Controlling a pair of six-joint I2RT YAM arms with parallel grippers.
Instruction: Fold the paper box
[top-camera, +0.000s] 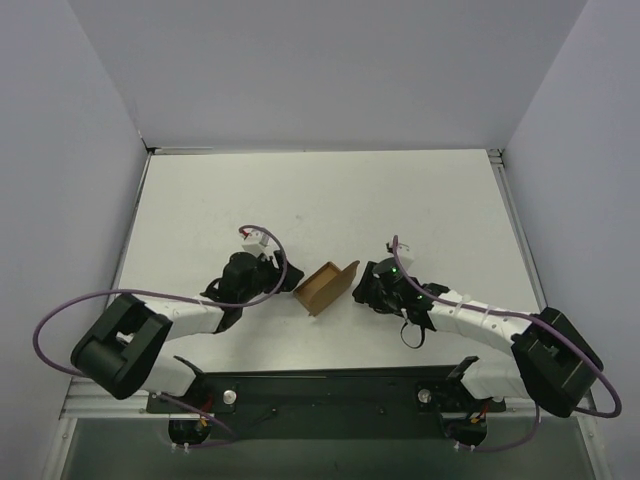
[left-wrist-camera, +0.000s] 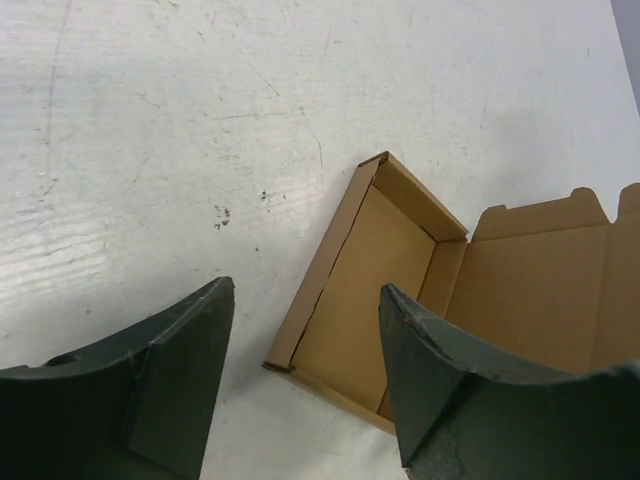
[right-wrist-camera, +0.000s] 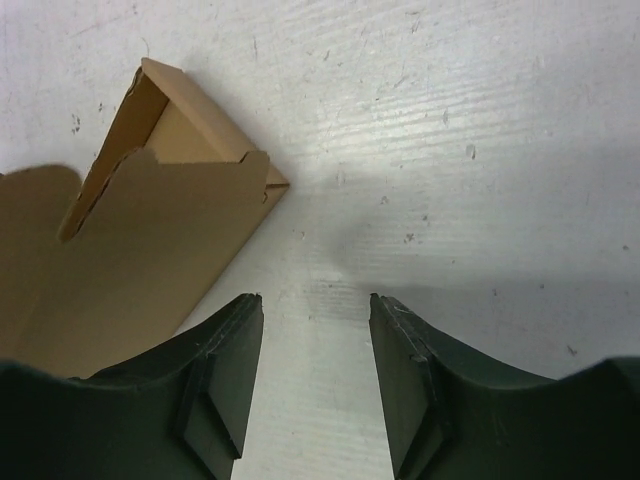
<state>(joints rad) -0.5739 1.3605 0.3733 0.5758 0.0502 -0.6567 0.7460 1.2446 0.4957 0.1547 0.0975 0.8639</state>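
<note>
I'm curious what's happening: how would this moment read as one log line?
paper box: on table, tray formed, lid open | left gripper: open, empty, beside box | right gripper: open, empty, beside box

**Paper box** (top-camera: 327, 287), plain brown cardboard, partly formed. The base is a shallow rectangular tray (left-wrist-camera: 360, 290) lying flat on the white worktop (top-camera: 330, 190). Low side walls stand upright along its outer long edge and both short ends. The lid panel (left-wrist-camera: 545, 285) is joined along the other long edge and stands open, tilted up and away from the tray. Its free edge carries notched tabs (left-wrist-camera: 590, 200). From above, the box sits near the middle of the worktop's front half, with its long axis running diagonally. From the lid side, the panel's plain outer face hides most of the tray, leaving one end corner in view.
</note>
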